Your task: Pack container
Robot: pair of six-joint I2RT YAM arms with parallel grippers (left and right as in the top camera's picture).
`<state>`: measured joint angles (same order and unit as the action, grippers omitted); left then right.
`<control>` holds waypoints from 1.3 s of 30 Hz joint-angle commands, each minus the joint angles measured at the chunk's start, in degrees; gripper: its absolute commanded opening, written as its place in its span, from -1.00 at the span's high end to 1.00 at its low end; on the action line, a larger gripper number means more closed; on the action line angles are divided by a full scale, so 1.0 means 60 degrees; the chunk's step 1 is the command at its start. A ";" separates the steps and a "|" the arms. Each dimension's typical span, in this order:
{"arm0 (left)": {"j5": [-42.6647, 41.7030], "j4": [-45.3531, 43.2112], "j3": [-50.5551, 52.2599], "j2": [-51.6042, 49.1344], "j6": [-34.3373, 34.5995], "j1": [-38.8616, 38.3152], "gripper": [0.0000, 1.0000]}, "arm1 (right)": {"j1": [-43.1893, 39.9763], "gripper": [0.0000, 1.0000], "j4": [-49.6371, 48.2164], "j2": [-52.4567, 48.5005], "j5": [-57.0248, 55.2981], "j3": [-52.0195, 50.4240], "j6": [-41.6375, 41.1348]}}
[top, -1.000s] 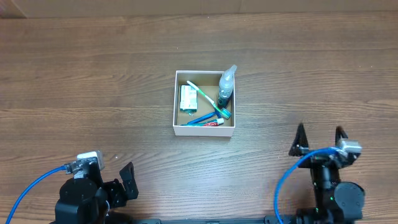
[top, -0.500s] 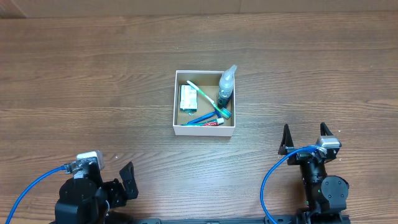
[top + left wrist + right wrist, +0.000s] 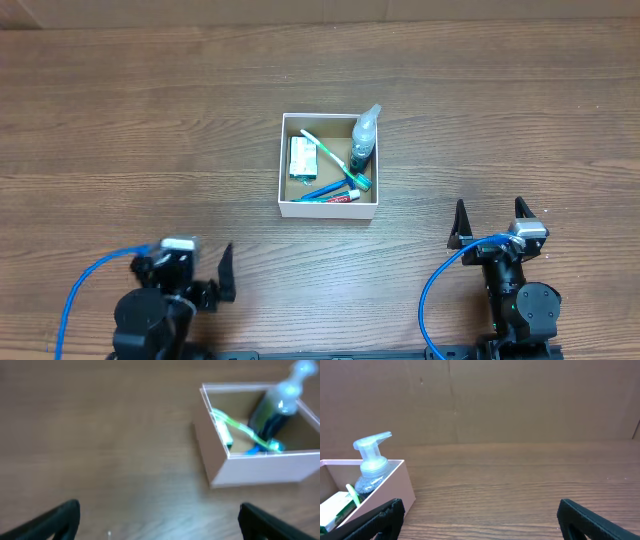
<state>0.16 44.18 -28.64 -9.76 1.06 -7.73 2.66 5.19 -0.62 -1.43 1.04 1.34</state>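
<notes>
Toiletries lie inside the container [image 3: 328,209]. A spray bottle [image 3: 365,137] leans in a corner, probably because it is taller than the walls, and a green toothbrush [image 3: 335,158] lies diagonally, likely to fit. The box sits ahead and right of the left gripper [image 3: 159,510] fingers and ahead and left of the right gripper [image 3: 488,215] fingers. Both pairs are spread wide and empty, well apart from it, so packing looks finished.
</notes>
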 commanded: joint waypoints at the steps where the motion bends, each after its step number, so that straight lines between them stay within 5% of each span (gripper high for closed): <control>1: -0.1042 -0.3180 0.2171 0.0605 -0.2466 0.0397 -1.00 | 0.0029 -1.00 -0.0073 0.0076 0.0080 -0.0095 0.0029; 4: -0.1180 -0.6135 0.3916 0.1209 -0.2007 0.0634 -1.00 | 0.0029 -1.00 -0.0073 0.0076 0.0080 -0.0095 0.0029; 6: -0.0739 -0.6666 0.4739 0.1596 -0.1104 0.0663 -1.00 | 0.0029 -1.00 -0.0073 0.0076 0.0080 -0.0095 0.0029; 39: -0.0423 -0.6659 0.4728 0.1508 -0.0994 0.0659 -1.00 | 0.0029 -1.00 -0.0073 0.0076 0.0080 -0.0095 0.0029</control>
<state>-3.16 4.45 -0.71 -1.23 -5.93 -4.08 2.66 5.19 -0.62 -1.30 1.04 1.37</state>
